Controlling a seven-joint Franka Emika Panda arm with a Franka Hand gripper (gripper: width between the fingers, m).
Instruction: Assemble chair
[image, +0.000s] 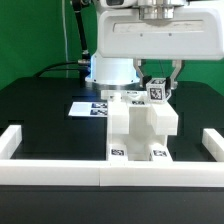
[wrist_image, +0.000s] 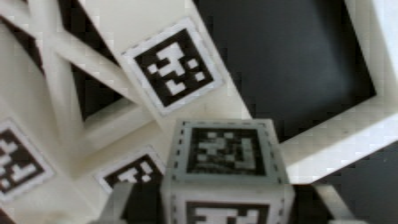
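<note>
White chunky plastic chair body (image: 141, 125), tagged low on its front, stands midway on the black worktop (image: 40, 110), just ahead of the flat white marker board (image: 90, 107). The two-finger gripper (image: 157, 97) hangs over the body's rear corner on the exterior view's right, clenched on a small white tagged block (image: 156, 92) (wrist_image: 224, 165). That block is roughly a cube, directly above the body. Whether they touch cannot be told. Seating it therefore looks like a turn in place, not a sideways shift.
</note>
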